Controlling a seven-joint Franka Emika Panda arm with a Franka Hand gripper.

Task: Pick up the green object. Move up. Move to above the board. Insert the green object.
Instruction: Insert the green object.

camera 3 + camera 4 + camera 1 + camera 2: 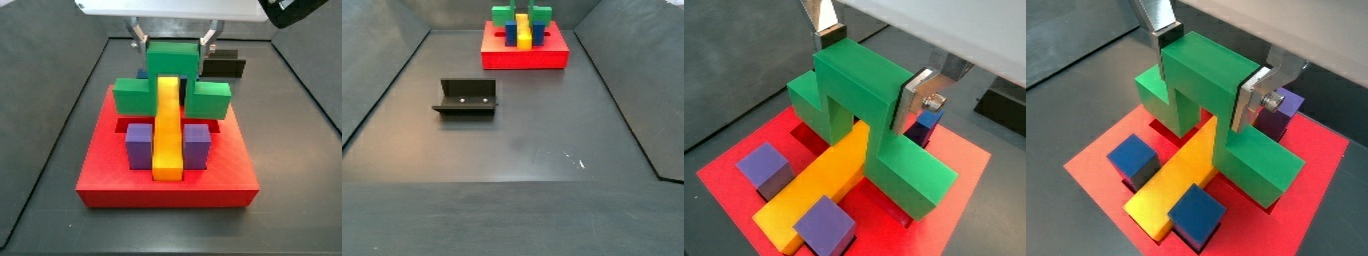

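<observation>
Green object [1207, 105] straddles the yellow bar [1176, 180] crosswise above the red board [1313, 215], its raised middle pinched in the claw [1211, 68] (legs still above their slot); lowering likely comes next.

From where I stand, the gripper [869, 62] over the board [958, 155] is mostly cut off: in both wrist views only its silver fingers [1256, 96] show, their upper parts running out of the picture. The pads are pressed flat against the green object [865, 95], so the contact faces themselves are covered. The yellow bar [818, 185] passes under the arch, its far end out of sight there. In a side view, the board [525, 55] and everything on it are small but can be told apart, and no gripper can be made out there. A dark block [225, 66] behind the board is partly concealed.
</observation>
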